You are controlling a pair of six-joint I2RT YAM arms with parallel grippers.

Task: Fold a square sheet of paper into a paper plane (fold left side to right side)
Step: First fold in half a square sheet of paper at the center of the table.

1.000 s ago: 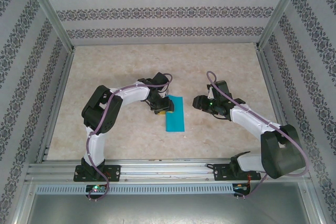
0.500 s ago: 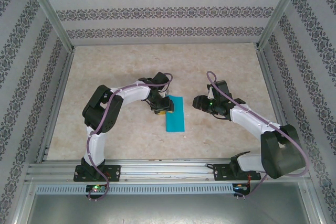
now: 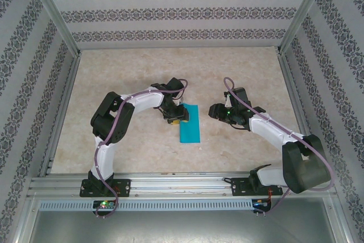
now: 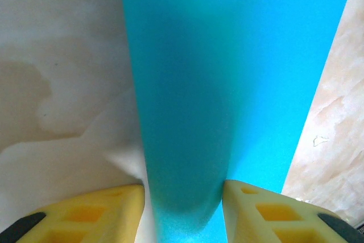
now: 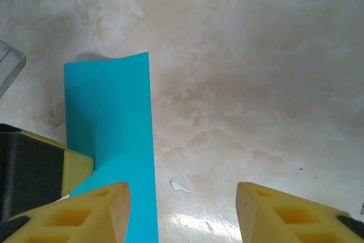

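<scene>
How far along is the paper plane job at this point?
Done: the teal sheet of paper lies as a narrow rectangle, so the left-to-right fold looks made. In hand: the left hand, open, straddles its left long edge, seemingly pressing the crease; the right hand hangs open over the table beside it. Left: no pointed nose or wings yet, so the shaping folds remain.

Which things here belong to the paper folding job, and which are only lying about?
For the job: blue paper, left gripper at its edge, right gripper beside it.
Lying about: a small white speck on the table.
</scene>
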